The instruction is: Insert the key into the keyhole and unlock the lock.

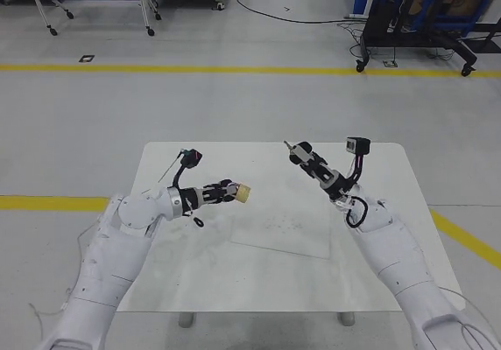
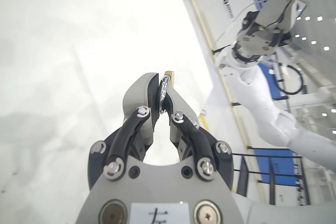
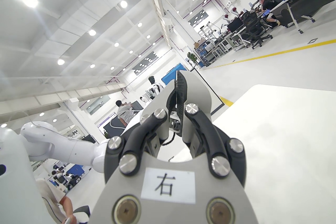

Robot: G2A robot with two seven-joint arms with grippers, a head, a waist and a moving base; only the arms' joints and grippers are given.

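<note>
Lock [image 1: 243, 193] clamped in left gripper [image 2: 161, 86]; right gripper [image 3: 178, 83] pinched together, well apart from lock. Keyhole axis should be matched before approach, lock kept steady.

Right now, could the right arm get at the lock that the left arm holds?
Probably yes. The lock juts out from the left arm's fingers above the table, and only open air lies between it and the right arm's fingers.

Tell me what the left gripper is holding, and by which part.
A lock, pinched by its metal loop in the left gripper; the brass body pokes out past the fingertips.
</note>
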